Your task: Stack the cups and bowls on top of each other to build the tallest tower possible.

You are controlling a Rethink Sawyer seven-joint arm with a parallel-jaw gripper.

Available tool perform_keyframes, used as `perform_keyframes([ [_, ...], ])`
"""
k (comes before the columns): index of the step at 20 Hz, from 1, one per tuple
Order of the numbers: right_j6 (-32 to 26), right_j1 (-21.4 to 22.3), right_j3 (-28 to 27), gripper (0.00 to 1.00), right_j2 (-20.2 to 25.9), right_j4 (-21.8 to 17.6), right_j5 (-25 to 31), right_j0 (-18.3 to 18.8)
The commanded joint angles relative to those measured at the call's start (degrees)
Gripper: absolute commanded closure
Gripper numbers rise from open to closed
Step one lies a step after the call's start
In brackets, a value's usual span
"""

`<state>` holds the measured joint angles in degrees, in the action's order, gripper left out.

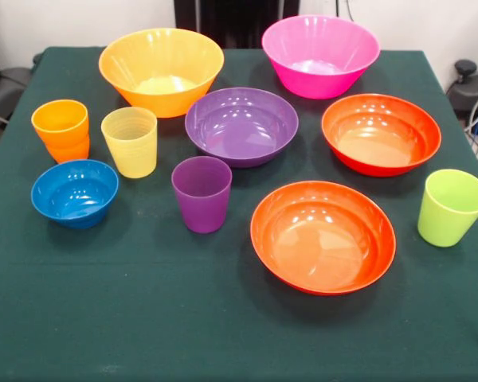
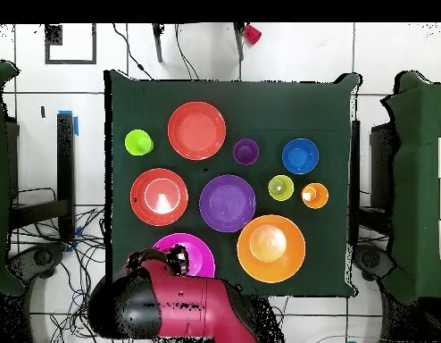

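All cups and bowls stand apart on the green table [image 1: 143,318]; nothing is stacked. At the back are the yellow-orange bowl [image 1: 161,70] and the pink bowl [image 1: 320,54]. The purple bowl [image 1: 240,125] is in the middle. Two red-orange bowls [image 1: 381,133] [image 1: 323,236] are on the right, and the blue bowl [image 1: 74,192] is at the left. The orange cup [image 1: 60,130], yellow cup [image 1: 130,142], purple cup [image 1: 201,193] and lime green cup [image 1: 452,206] stand upright. The gripper [image 2: 175,261] shows only in the overhead view, held high above the pink bowl [image 2: 195,252].
The red arm [image 2: 184,308] lies over the table's edge by the robot base. Dark chairs [image 2: 5,179] stand at both sides of the table. Cables lie on the floor around it.
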<state>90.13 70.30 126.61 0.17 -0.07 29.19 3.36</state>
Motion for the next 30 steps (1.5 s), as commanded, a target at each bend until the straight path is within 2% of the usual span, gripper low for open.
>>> perform_keyframes([
  [1,5.34,-5.00,5.82,0.00,4.03,-0.64,-5.20,1.27],
  [10,5.20,-5.43,6.52,0.00,4.65,-0.29,-6.71,2.24],
  [27,5.80,-4.72,6.64,0.00,3.15,-2.40,-7.13,1.53],
  [30,4.97,-5.20,7.72,0.00,4.41,-1.62,-8.51,2.80],
])
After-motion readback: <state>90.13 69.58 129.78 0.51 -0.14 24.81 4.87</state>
